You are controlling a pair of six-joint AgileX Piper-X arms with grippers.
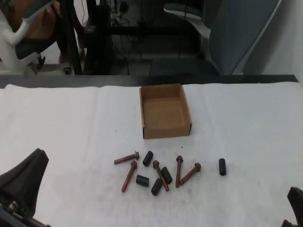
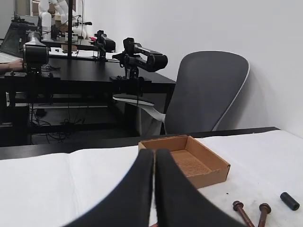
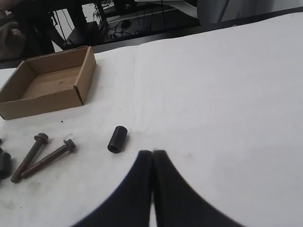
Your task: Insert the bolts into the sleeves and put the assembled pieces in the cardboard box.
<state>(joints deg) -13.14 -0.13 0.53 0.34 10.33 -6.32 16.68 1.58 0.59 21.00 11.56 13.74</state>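
Nothing is done yet, as far as the frames show. The cardboard box [image 1: 164,130] sits empty in the middle of the bench, and every part is loose on the white cloth [image 1: 57,123] in front of it. The high view shows five bolts [image 1: 129,176] and five sleeves [image 1: 142,180], and none of the bolts is in a sleeve. So all the inserting and all the boxing is left to do.

Neither arm holds anything. The left gripper [image 2: 154,153] has its fingers pressed together with nothing between them, and it's parked low at the near left of the bench, facing the box. The right gripper [image 3: 152,153] is the same, fingers together and bare, over at the near right.

Most of the parts are bunched in one cluster just in front of the box. The middle bolt [image 1: 160,175] lies wedged against two sleeves, and two other bolts [image 1: 178,171] angle in until their tips nearly meet. That looks like the awkward part, since a grab there could nudge the neighbours. The lone sleeve [image 3: 117,139] lies apart from the pile and near the right gripper, so it's probably the easy first pick.

Behind the bench there's an office chair [image 2: 210,90] and black desks [image 2: 85,75] with other gear, all well out of the way.
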